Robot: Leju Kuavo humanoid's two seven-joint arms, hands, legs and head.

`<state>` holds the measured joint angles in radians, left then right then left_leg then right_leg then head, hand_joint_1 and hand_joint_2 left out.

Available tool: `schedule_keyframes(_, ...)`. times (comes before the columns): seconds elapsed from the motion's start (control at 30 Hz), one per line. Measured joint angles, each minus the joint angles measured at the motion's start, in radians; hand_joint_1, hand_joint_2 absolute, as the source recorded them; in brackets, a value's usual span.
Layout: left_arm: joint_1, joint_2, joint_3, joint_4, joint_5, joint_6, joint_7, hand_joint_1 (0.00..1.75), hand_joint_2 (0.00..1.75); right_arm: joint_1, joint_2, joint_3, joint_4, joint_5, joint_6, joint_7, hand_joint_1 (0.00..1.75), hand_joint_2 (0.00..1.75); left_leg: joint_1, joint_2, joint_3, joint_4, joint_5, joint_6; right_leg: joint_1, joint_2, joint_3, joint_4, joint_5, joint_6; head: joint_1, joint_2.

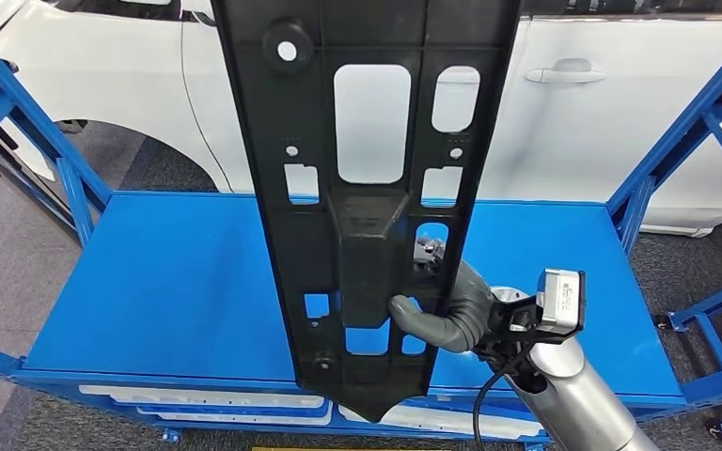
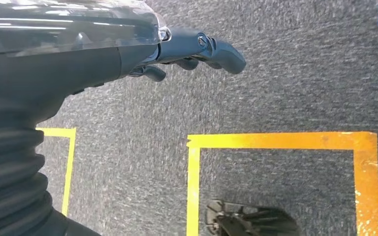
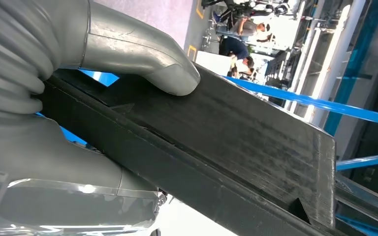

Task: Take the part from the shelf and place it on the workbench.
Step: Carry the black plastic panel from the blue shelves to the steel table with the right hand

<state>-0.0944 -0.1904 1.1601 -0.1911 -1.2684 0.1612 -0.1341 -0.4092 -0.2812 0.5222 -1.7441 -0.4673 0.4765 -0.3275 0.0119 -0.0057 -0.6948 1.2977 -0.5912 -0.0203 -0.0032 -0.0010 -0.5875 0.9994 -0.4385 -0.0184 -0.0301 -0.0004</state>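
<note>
A long black plastic part [image 1: 367, 207] with several cut-outs stands nearly upright in the head view, its lower tip over the front edge of the blue workbench [image 1: 169, 282]. My right hand [image 1: 447, 315] grips its lower right edge, the grey thumb across the front face. In the right wrist view the thumb [image 3: 170, 73] presses on the black part [image 3: 236, 142]. My left hand [image 2: 197, 49] hangs over grey carpet, its fingers loosely curled and holding nothing.
A white car [image 1: 583, 103] stands behind the bench. Blue frame struts [image 1: 686, 122] rise at both sides. White parts [image 1: 207, 399] lie on a lower shelf. Yellow floor tape [image 2: 275, 140] marks the carpet under the left hand.
</note>
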Motion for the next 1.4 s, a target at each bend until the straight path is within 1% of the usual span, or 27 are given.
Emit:
schedule_keyframes(0.03, 0.0, 0.0, 0.0, 0.0, 0.0, 0.0, 0.0, 0.0, 1.75, 0.001, 0.0, 0.0, 0.0, 0.0, -0.002, 0.0, 1.71, 1.75, 0.0, 0.0, 0.013, -0.023, 0.021, 0.001, 0.0, 0.0, 0.0, 0.002, 0.0, 0.0, 0.0, 0.0)
schedule_keyframes(0.1, 0.0, 0.0, 0.0, 0.0, -0.002, 0.0, -0.002, 0.0, 1.75, 0.001, -0.001, 0.0, -0.001, 0.0, -0.006, 0.0, 1.71, 1.75, 0.0, 0.0, 0.08, -0.156, 0.087, 0.007, 0.0, 0.002, -0.001, 0.006, -0.001, 0.002, 0.0, 0.0)
schedule_keyframes(0.17, -0.002, 0.0, 0.0, 0.0, -0.003, 0.001, -0.005, 0.0, 1.75, 0.001, -0.001, -0.002, -0.002, 0.0, -0.01, -0.001, 1.71, 1.75, -0.003, 0.0, 0.131, -0.263, 0.121, 0.016, 0.004, 0.003, -0.005, 0.012, -0.002, 0.01, 0.0, 0.0)
schedule_keyframes(0.27, -0.001, 0.0, 0.0, 0.0, -0.005, 0.002, -0.007, 0.0, 1.75, 0.002, -0.002, -0.003, -0.004, 0.0, -0.012, -0.001, 1.71, 1.75, -0.006, -0.001, 0.135, -0.284, 0.127, 0.031, 0.006, 0.005, -0.01, 0.011, 0.004, 0.026, 0.0, 0.0)
schedule_keyframes(0.33, -0.001, 0.0, 0.0, 0.0, -0.005, 0.002, -0.007, 0.0, 1.75, 0.002, -0.004, -0.007, -0.007, 0.0, -0.012, -0.001, 1.71, 1.75, -0.003, 0.0, 0.135, -0.292, 0.136, 0.043, 0.003, 0.005, -0.02, 0.033, -0.015, 0.036, 0.0, 0.0)
schedule_keyframes(0.37, -0.001, 0.0, 0.0, 0.0, -0.005, 0.002, -0.007, 0.0, 1.75, 0.001, -0.005, -0.009, -0.009, 0.0, -0.013, -0.002, 1.71, 1.75, -0.001, 0.001, 0.135, -0.295, 0.139, 0.048, 0.001, 0.005, -0.037, 0.074, -0.042, 0.042, 0.0, 0.0)
schedule_keyframes(0.43, -0.002, 0.0, 0.0, 0.0, -0.006, 0.002, -0.006, 0.0, 1.75, 0.003, -0.007, -0.013, -0.011, 0.0, -0.013, -0.002, 1.71, 1.75, 0.0, 0.003, 0.131, -0.296, 0.142, 0.052, -0.003, 0.005, -0.096, 0.208, -0.113, 0.051, 0.0, 0.0)
schedule_keyframes(0.47, -0.001, 0.0, 0.0, 0.0, -0.007, 0.002, -0.005, 0.0, 1.75, 0.005, -0.008, -0.013, -0.011, 0.0, -0.013, -0.001, 1.71, 1.75, -0.001, 0.003, 0.129, -0.295, 0.142, 0.052, -0.005, 0.004, -0.124, 0.273, -0.138, 0.054, 0.0, 0.0)
schedule_keyframes(0.5, 0.0, 0.0, 0.0, 0.0, -0.007, 0.002, -0.004, 0.0, 1.75, 0.008, -0.009, -0.013, -0.011, 0.0, -0.014, -0.001, 1.71, 1.75, -0.001, 0.003, 0.128, -0.294, 0.142, 0.052, -0.006, 0.004, -0.139, 0.308, -0.146, 0.055, 0.0, 0.0)
schedule_keyframes(0.53, 0.0, 0.0, 0.0, 0.0, -0.007, 0.002, -0.004, 0.0, 1.75, 0.009, -0.009, -0.014, -0.011, 0.0, -0.014, -0.001, 1.71, 1.75, -0.001, 0.003, 0.127, -0.292, 0.142, 0.052, -0.007, 0.004, -0.134, 0.304, -0.133, 0.055, 0.0, 0.0)
schedule_keyframes(0.57, 0.0, 0.0, 0.0, 0.0, -0.008, 0.002, -0.004, 0.0, 1.75, 0.01, -0.01, -0.015, -0.011, 0.0, -0.014, -0.001, 1.71, 1.75, -0.001, 0.002, 0.128, -0.291, 0.142, 0.051, -0.007, 0.004, -0.108, 0.256, -0.104, 0.053, 0.0, 0.0)
schedule_keyframes(0.63, 0.0, -0.001, 0.0, 0.0, -0.008, 0.002, -0.005, 0.0, 1.75, 0.009, -0.011, -0.018, -0.011, -0.001, -0.014, -0.001, 1.71, 1.75, -0.002, 0.001, 0.131, -0.29, 0.14, 0.048, -0.005, 0.003, -0.028, 0.104, -0.038, 0.044, 0.0, 0.0)
schedule_keyframes(0.67, -0.001, -0.001, 0.0, 0.0, -0.008, 0.002, -0.006, 0.0, 1.75, 0.008, -0.012, -0.02, -0.011, -0.002, -0.014, -0.002, 1.71, 1.75, -0.004, 0.0, 0.13, -0.289, 0.14, 0.044, -0.003, 0.004, -0.001, 0.047, -0.021, 0.039, 0.0, 0.0)
schedule_keyframes(0.7, -0.001, -0.002, 0.0, 0.0, -0.008, 0.002, -0.007, 0.0, 1.75, 0.007, -0.012, -0.021, -0.011, -0.002, -0.014, -0.002, 1.71, 1.75, -0.004, 0.0, 0.128, -0.289, 0.141, 0.039, 0.0, 0.004, 0.012, 0.015, -0.014, 0.034, 0.0, 0.0)
schedule_keyframes(0.77, -0.002, -0.002, 0.0, 0.0, -0.008, 0.002, -0.008, 0.0, 1.75, 0.006, -0.012, -0.022, -0.011, -0.003, -0.013, -0.002, 1.71, 1.75, -0.005, 0.0, 0.124, -0.289, 0.142, 0.028, 0.004, 0.005, 0.011, 0.006, -0.015, 0.026, 0.0, 0.0)
schedule_keyframes(0.83, -0.002, -0.003, 0.0, 0.0, -0.008, 0.002, -0.009, 0.0, 1.75, 0.002, -0.013, -0.023, -0.011, -0.004, -0.012, -0.002, 1.71, 1.75, -0.003, 0.0, 0.118, -0.276, 0.129, 0.017, 0.0, 0.003, 0.013, -0.002, -0.01, 0.015, 0.0, 0.0)
schedule_keyframes(0.9, -0.003, -0.003, 0.0, 0.0, -0.008, 0.003, -0.008, 0.0, 1.75, -0.007, -0.012, -0.024, -0.011, -0.005, -0.012, -0.002, 1.71, 1.75, -0.001, 0.001, 0.081, -0.192, 0.078, 0.008, -0.004, 0.0, 0.015, -0.009, -0.006, 0.005, 0.0, 0.0)
schedule_keyframes(0.97, -0.002, -0.002, 0.0, 0.0, -0.008, 0.003, -0.008, 0.0, 1.75, -0.012, -0.012, -0.025, -0.01, -0.007, -0.012, -0.002, 1.71, 1.75, 0.0, 0.001, 0.018, -0.055, 0.018, 0.002, -0.003, -0.001, 0.014, -0.007, -0.005, 0.001, 0.0, 0.0)
schedule_keyframes(1.0, -0.001, -0.002, 0.0, 0.0, -0.008, 0.003, -0.007, 0.0, 1.75, -0.012, -0.012, -0.025, -0.009, -0.008, -0.012, -0.002, 1.71, 1.75, 0.0, 0.001, -0.003, -0.009, 0.006, 0.0, -0.003, -0.001, 0.013, -0.006, -0.006, 0.001, 0.0, 0.0)
schedule_keyframes(1.03, 0.0, -0.002, 0.0, 0.0, -0.008, 0.003, -0.007, 0.0, 1.75, -0.012, -0.012, -0.025, -0.009, -0.01, -0.012, -0.002, 1.71, 1.75, 0.0, 0.001, -0.008, 0.001, 0.014, -0.002, -0.002, -0.001, 0.013, -0.004, -0.006, 0.001, 0.0, 0.0)
schedule_keyframes(1.07, 0.0, -0.001, 0.0, 0.0, -0.008, 0.003, -0.006, 0.0, 1.75, -0.013, -0.012, -0.025, -0.008, -0.012, -0.012, -0.002, 1.71, 1.75, 0.0, 0.001, 0.006, -0.03, 0.041, -0.001, -0.002, -0.001, 0.013, -0.002, -0.007, 0.001, 0.0, 0.0)
schedule_keyframes(1.13, 0.0, -0.001, 0.0, 0.0, -0.008, 0.003, -0.006, 0.0, 1.75, -0.014, -0.012, -0.025, -0.008, -0.016, -0.011, -0.003, 1.71, 1.75, 0.001, 0.001, 0.07, -0.164, 0.107, 0.003, -0.001, 0.001, 0.013, 0.004, -0.011, 0.006, 0.0, 0.0)
schedule_keyframes(1.17, -0.001, 0.0, 0.0, 0.0, -0.008, 0.003, -0.006, 0.0, 1.75, -0.015, -0.012, -0.026, -0.008, -0.019, -0.01, -0.004, 1.71, 1.75, 0.0, 0.001, 0.097, -0.223, 0.128, 0.007, 0.001, 0.002, 0.01, 0.008, -0.013, 0.01, 0.0, 0.0)
schedule_keyframes(1.2, -0.002, 0.0, 0.0, 0.0, -0.009, 0.003, -0.006, 0.0, 1.75, -0.015, -0.012, -0.026, -0.008, -0.02, -0.01, -0.005, 1.71, 1.75, -0.001, 0.0, 0.112, -0.259, 0.136, 0.012, 0.003, 0.003, 0.006, 0.012, -0.014, 0.014, 0.0, 0.0)
schedule_keyframes(1.33, 0.0, 0.0, 0.0, 0.0, -0.012, 0.003, -0.005, 0.0, 1.75, -0.013, -0.014, -0.029, -0.008, -0.022, -0.01, -0.009, 1.71, 1.75, 0.0, 0.0, 0.115, -0.281, 0.143, 0.037, 0.003, 0.004, -0.003, 0.021, -0.02, 0.035, 0.0, 0.0)
schedule_keyframes(1.37, -0.001, 0.001, 0.0, 0.0, -0.012, 0.003, -0.006, 0.0, 1.75, -0.013, -0.016, -0.031, -0.008, -0.022, -0.01, -0.01, 1.71, 1.75, 0.002, 0.001, 0.115, -0.284, 0.147, 0.043, 0.001, 0.004, -0.013, 0.046, -0.04, 0.041, 0.0, 0.0)
schedule_keyframes(1.4, -0.002, 0.001, 0.0, 0.0, -0.013, 0.003, -0.006, 0.0, 1.75, -0.012, -0.017, -0.034, -0.008, -0.023, -0.01, -0.01, 1.71, 1.75, 0.003, 0.002, 0.115, -0.286, 0.151, 0.047, -0.001, 0.003, -0.032, 0.093, -0.072, 0.046, 0.0, 0.0)
